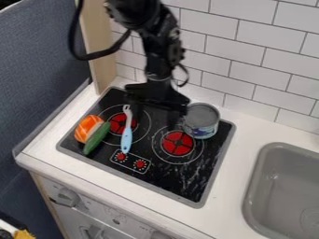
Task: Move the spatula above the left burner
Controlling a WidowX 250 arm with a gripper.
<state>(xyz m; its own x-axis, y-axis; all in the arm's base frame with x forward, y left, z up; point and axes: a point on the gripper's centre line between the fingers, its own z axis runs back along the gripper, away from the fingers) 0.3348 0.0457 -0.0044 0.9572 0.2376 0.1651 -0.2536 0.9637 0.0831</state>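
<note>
Gripping the spatula (126,136) cleanly calls for lowering the hand (154,117), which is spread wide, astride its blue handle. It lies across the left burner (116,125), below the hand and camera-side; avoid nudging the cucumber (96,138).

open stovetop (185,183) front right, 1 can (202,122) behind, cucumber (96,138) left

The spatula (126,139) is pale blue, whitish at its far end. White stripes cross the orange toy sushi (86,128) beside a green cucumber (96,138). White rings circle the red burners (177,143) on the black stovetop (171,173).
</note>
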